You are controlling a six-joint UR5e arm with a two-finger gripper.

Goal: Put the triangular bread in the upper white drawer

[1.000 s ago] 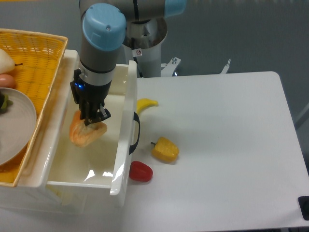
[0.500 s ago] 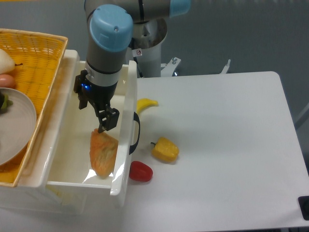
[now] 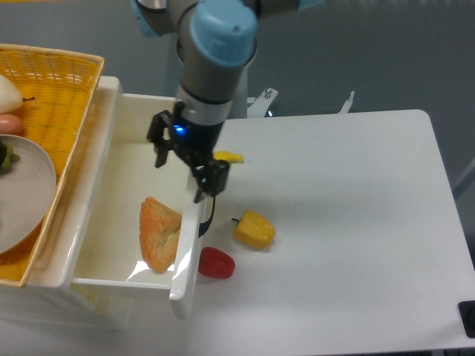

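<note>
Camera view has the triangular bread (image 3: 159, 235) lying loose in the upper white drawer (image 3: 82, 256) at 7 o'clock from our empty, open-jawed gripper (image 3: 190, 165); we'd guess it's light, stiff, best pinched across its flat faces.

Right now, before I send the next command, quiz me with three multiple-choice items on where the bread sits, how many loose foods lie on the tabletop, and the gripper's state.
1. Where is the orange-tan triangular bread?
A. inside the glossy white plastic drawer
B. on the tabletop
C. in the yellow woven basket

2. How many loose foods lie on the white table?
A. one
B. three
C. five

3. What is the two-finger gripper doing?
A. clamping the bread
B. gripping a pepper
C. holding nothing

Key: 1 A, it lies on the drawer floor. 2 B, yellow banana, yellow pepper, red pepper. 3 C, open above the drawer's front edge.
</note>
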